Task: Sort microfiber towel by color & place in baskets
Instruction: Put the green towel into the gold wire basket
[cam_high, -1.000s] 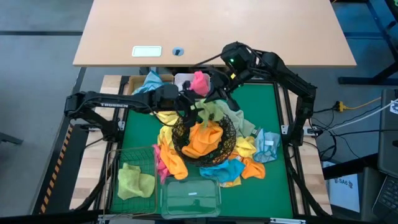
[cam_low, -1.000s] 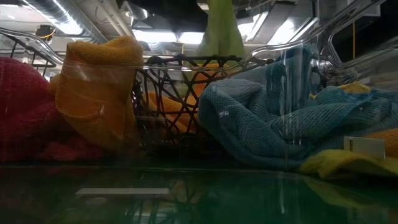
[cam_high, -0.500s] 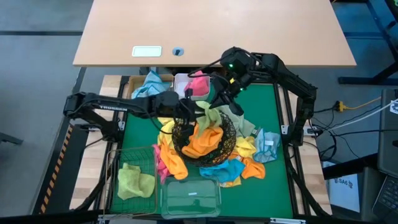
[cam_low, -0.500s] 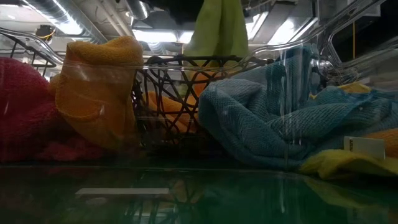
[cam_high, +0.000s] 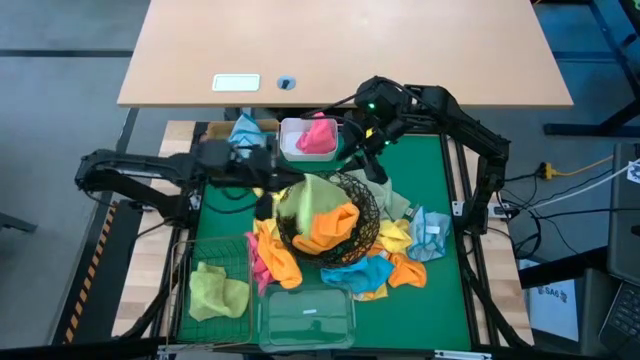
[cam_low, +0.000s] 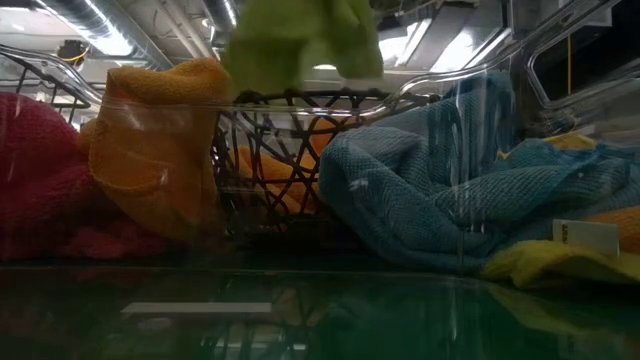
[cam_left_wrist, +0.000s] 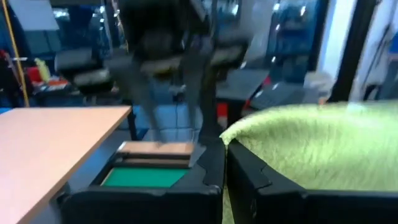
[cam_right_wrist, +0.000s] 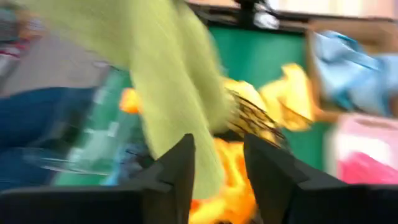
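Between the left jaws, a green towel

Left jaws (cam_high: 272, 190) are shut tight on the soft, light green towel (cam_high: 298, 200), which droops below them over the black wire bowl (cam_high: 365, 215). Right jaws (cam_high: 352, 150) hang open, holding nothing, beside the white tub (cam_high: 288, 130). Pinch a bunched fold; it flops.

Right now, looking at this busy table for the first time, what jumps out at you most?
A bright heap of towels, orange, yellow, blue and pink, spills around a round black wire bowl mid-table. Over the bowl's left edge the left gripper carries a lime-green towel in shut jaws. Behind, a pink towel lies in a white tub, the right gripper open nearby.
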